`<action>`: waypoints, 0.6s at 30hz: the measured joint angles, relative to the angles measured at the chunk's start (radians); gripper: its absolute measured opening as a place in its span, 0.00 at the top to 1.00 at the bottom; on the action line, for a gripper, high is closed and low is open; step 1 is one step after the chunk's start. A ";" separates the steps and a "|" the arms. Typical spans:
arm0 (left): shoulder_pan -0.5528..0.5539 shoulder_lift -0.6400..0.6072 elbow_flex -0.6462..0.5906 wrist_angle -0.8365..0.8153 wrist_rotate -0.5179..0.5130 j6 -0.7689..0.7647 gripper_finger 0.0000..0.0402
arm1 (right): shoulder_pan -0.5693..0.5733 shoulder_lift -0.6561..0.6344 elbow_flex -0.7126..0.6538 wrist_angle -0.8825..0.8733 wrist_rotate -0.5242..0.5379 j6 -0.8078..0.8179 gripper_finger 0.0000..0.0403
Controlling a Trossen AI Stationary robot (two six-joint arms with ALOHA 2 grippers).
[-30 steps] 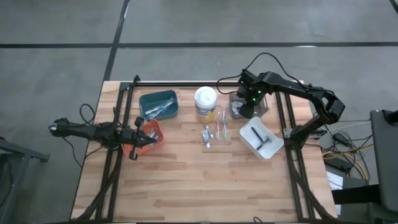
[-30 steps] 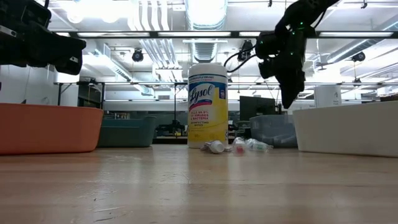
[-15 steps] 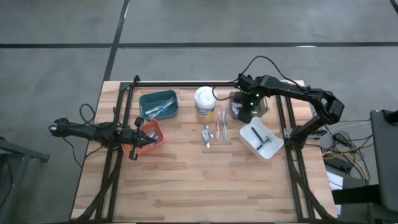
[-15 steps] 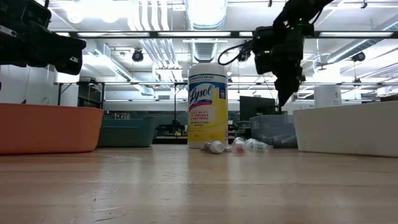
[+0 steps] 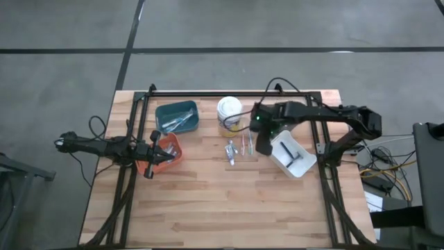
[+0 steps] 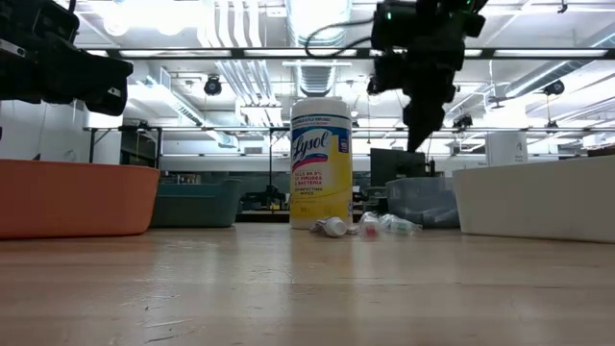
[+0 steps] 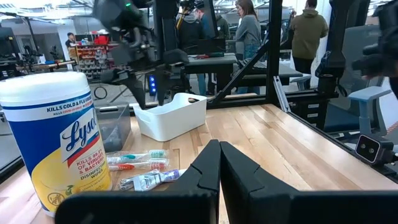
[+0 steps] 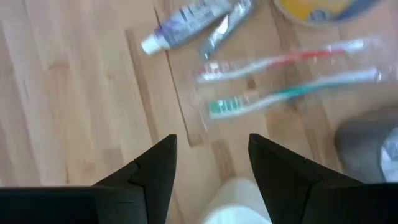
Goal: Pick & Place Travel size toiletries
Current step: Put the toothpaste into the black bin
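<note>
- Two toothbrushes, a red-handled toothbrush (image 8: 283, 60) and a green-handled toothbrush (image 8: 292, 93), lie side by side in clear wrappers on the wooden counter (image 5: 208, 201), with two small squeeze tubes (image 8: 196, 26) just beside them.
- In the high view this little group (image 5: 238, 147) lies between the wipes canister (image 5: 229, 113) and the white bin (image 5: 291, 154), which holds a dark-handled razor (image 5: 289, 153).
- The right tool (image 8: 211, 163) hangs above the counter, clear of the toothbrushes, its fingers partly open with nothing between them; the green-handled toothbrush lies nearest its tips.
- The high view puts the right tool (image 5: 263, 142) just beside the toothbrushes, at the white bin's edge.
- The low view shows what the top view cannot: the right tool (image 6: 416, 130) is well above the items (image 6: 370, 226) on the counter.
- The left wrist view shows the toothbrushes (image 7: 138, 160) and a tube (image 7: 149, 180) lying beside the canister (image 7: 59, 143), and people standing in the room beyond.
- The left tool (image 5: 151, 156) rests over the orange bin (image 5: 168, 149), its fingers (image 7: 205, 174) pressed together and empty.
- A teal bin (image 5: 177, 117) with more small items sits at the counter's far side.
</note>
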 joint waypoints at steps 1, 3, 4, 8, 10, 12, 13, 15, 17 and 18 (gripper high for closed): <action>0.000 0.000 0.000 0.000 0.000 0.000 0.98 | 0.022 0.000 0.000 0.018 0.018 0.015 0.51; 0.000 0.000 0.000 0.000 0.000 0.000 0.98 | 0.064 0.000 0.000 0.056 0.051 0.045 0.51; 0.000 0.000 0.000 0.000 0.000 0.000 0.98 | 0.086 0.000 0.000 0.073 0.065 0.062 0.51; 0.000 0.000 0.000 0.000 0.000 0.000 0.98 | 0.174 0.001 0.000 0.151 0.136 0.116 0.51; 0.000 0.000 0.000 0.000 0.000 0.000 0.98 | 0.219 0.008 0.000 0.199 0.193 0.142 0.51; 0.000 0.000 0.000 0.000 0.000 0.000 0.98 | 0.262 0.022 0.000 0.249 0.243 0.166 0.51; 0.000 0.000 0.000 0.000 0.000 0.000 0.98 | 0.282 0.031 0.000 0.272 0.262 0.172 0.51; 0.000 0.000 0.000 0.000 0.000 0.000 0.98 | 0.318 0.043 0.000 0.307 0.283 0.176 0.51; 0.000 0.000 0.000 0.000 0.000 0.000 0.98 | 0.349 0.053 0.000 0.317 0.300 0.188 0.51; 0.000 0.000 0.000 0.000 0.000 0.000 0.98 | 0.362 0.062 0.000 0.317 0.315 0.203 0.51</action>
